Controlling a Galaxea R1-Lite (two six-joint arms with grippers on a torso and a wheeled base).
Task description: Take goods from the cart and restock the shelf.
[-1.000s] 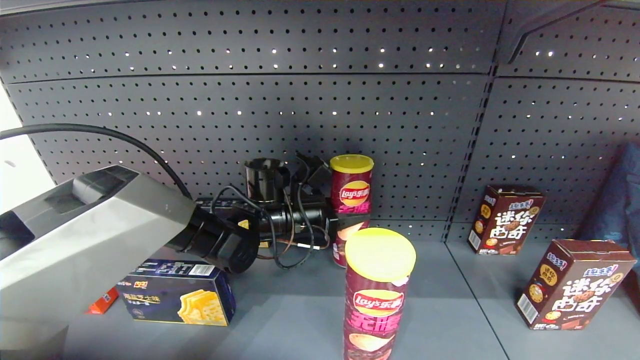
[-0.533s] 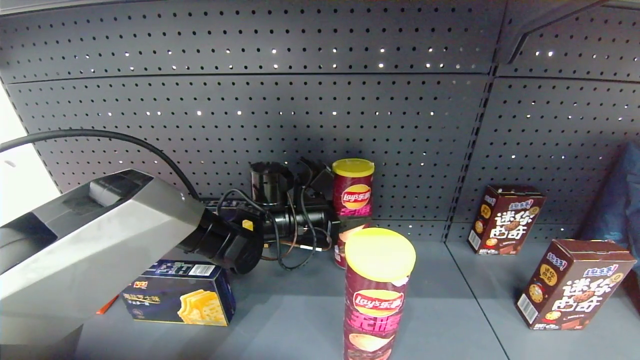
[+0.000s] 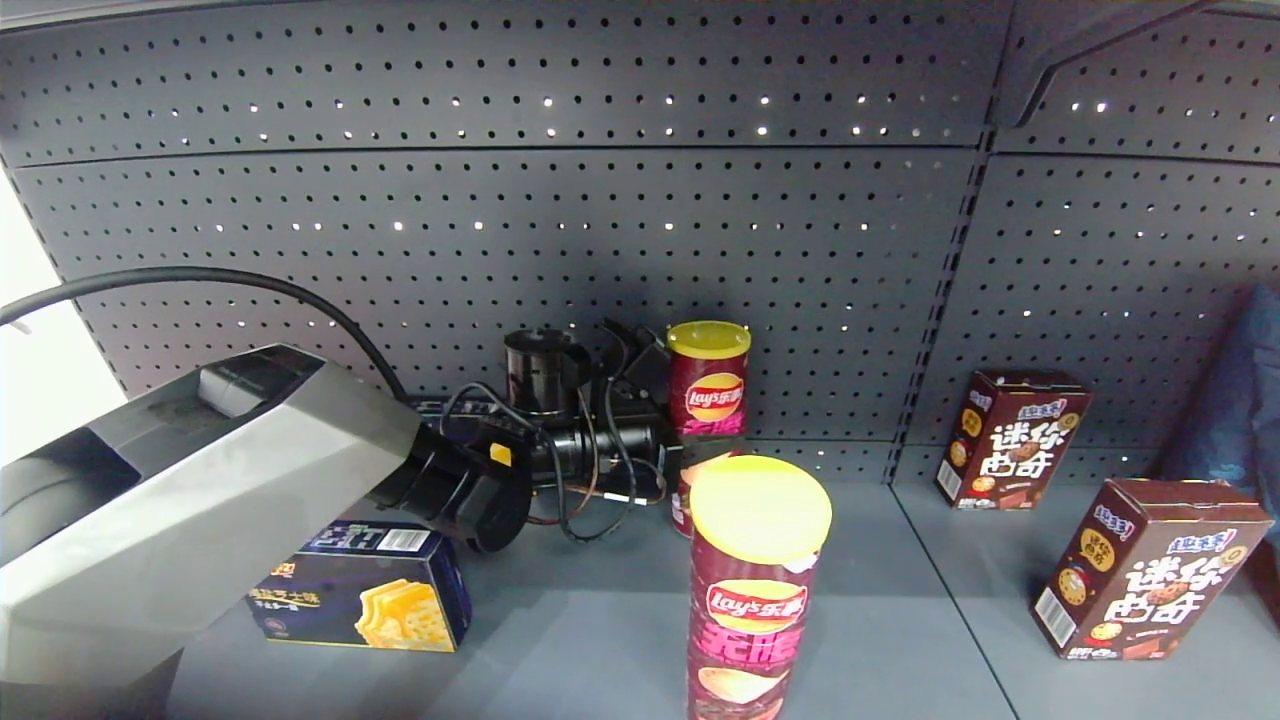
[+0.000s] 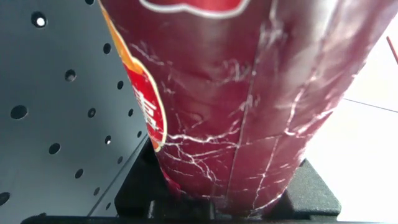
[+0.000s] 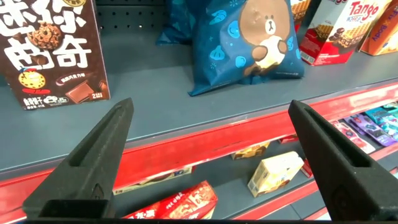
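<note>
A maroon chip can with a yellow lid (image 3: 708,385) stands upright at the back of the grey shelf (image 3: 560,620), close to the pegboard wall. My left gripper (image 3: 700,446) is shut around its middle. In the left wrist view the can (image 4: 249,106) rises between the left gripper's (image 4: 227,202) jaws beside the pegboard. A second, identical chip can (image 3: 758,590) stands nearer the front and hides the held can's base. My right gripper (image 5: 211,162) is open with nothing in it, hanging in front of the shelf's red front edge (image 5: 186,143).
A dark blue cracker box (image 3: 360,590) lies on the shelf under my left arm. Two brown cookie boxes (image 3: 1010,440) (image 3: 1150,580) stand on the right section, with a blue bag (image 3: 1240,400) beyond them. The bear-printed blue bag (image 5: 249,43) and a cookie box (image 5: 50,50) sit above lower shelves of goods.
My left arm has pushed farther in over the shelf, and the held chip can has sunk slightly and shifted a little right toward the back wall. The other goods have not moved.
</note>
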